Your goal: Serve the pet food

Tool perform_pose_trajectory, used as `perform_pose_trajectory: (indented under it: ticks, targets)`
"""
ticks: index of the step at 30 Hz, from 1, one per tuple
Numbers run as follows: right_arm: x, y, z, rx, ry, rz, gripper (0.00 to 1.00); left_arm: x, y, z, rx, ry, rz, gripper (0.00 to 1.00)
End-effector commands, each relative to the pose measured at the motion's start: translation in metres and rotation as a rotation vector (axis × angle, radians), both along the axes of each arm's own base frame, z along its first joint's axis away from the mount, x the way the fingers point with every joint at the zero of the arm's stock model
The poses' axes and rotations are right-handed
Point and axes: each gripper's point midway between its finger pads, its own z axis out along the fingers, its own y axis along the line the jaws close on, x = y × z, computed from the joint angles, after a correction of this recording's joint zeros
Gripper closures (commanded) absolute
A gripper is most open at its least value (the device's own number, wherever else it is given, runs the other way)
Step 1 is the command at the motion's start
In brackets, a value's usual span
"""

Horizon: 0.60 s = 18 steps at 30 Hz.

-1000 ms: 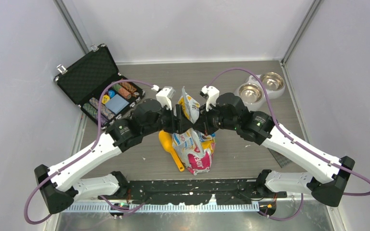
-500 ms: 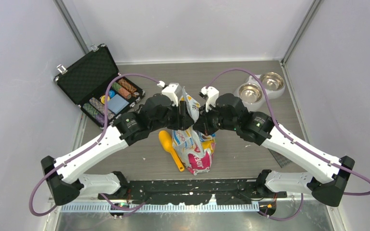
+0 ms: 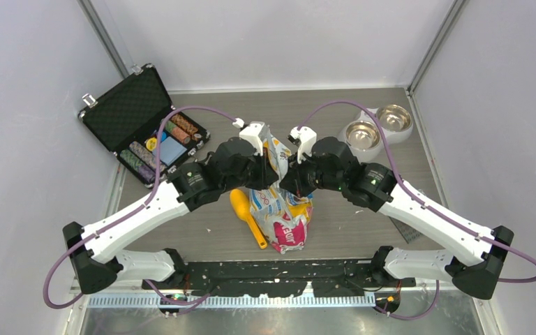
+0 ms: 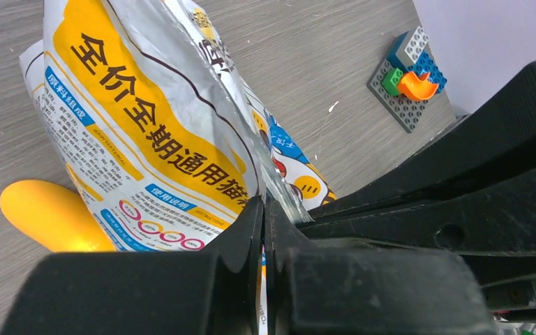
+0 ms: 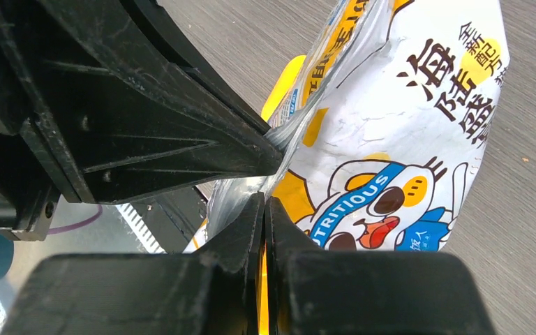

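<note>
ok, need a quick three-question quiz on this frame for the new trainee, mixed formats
1. True or false: the left fingers and the right fingers are both shut on the top edge of the foil bag.
2. In the top view, what lies on the table just left of the bag? A) a yellow scoop B) a poker chip C) a toy brick
3. How many steel bowls are there, and does any kibble show in them?
Key: 1 true. 2 A. 3 two; no kibble shows.
</note>
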Motion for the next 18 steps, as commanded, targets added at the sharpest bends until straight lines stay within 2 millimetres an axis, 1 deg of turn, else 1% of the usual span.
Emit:
perform_pose_trajectory:
  ticks: [1, 6, 8, 10, 11, 12, 14, 15, 16, 17, 18]
  targets:
    - [-0.008, 0.007, 0.023, 0.074, -0.047, 0.044, 0.95, -0.003, -0.01, 0.003, -0.023, -0.01, -0.044, 1.0]
    - [-0.007, 0.007, 0.026, 0.082, -0.059, 0.038, 0.95, -0.002, -0.009, 0.008, -0.034, -0.027, -0.042, 1.0]
    - [-0.003, 0.003, 0.025, 0.071, -0.069, 0.009, 0.95, -0.001, -0.005, 0.007, -0.025, -0.034, -0.028, 1.0]
    - [0.001, -0.004, 0.023, 0.051, -0.077, -0.031, 0.95, 0.002, 0.002, 0.008, -0.012, -0.046, 0.002, 1.0]
    - [0.009, -0.011, 0.021, 0.028, -0.093, -0.088, 0.95, 0.003, 0.006, 0.007, -0.005, -0.054, 0.019, 1.0]
    - [0.012, -0.016, 0.021, 0.022, -0.102, -0.116, 0.95, 0.005, 0.012, 0.007, 0.004, -0.063, 0.04, 1.0]
    - [0.025, -0.035, 0.017, -0.026, -0.121, -0.239, 0.95, 0.007, 0.025, 0.005, 0.033, -0.084, 0.084, 1.0]
    - [0.034, -0.055, 0.011, -0.092, -0.141, -0.338, 0.95, 0.009, 0.035, 0.004, 0.054, -0.099, 0.116, 1.0]
    - [0.039, -0.066, 0.009, -0.12, -0.147, -0.405, 0.95, 0.011, 0.046, 0.0, 0.081, -0.107, 0.153, 1.0]
    - [0.047, -0.091, 0.003, -0.201, -0.177, -0.512, 0.95, 0.012, 0.059, -0.003, 0.11, -0.12, 0.193, 1.0]
    - [0.049, -0.101, 0.001, -0.229, -0.18, -0.57, 0.95, 0.014, 0.071, -0.004, 0.132, -0.135, 0.235, 1.0]
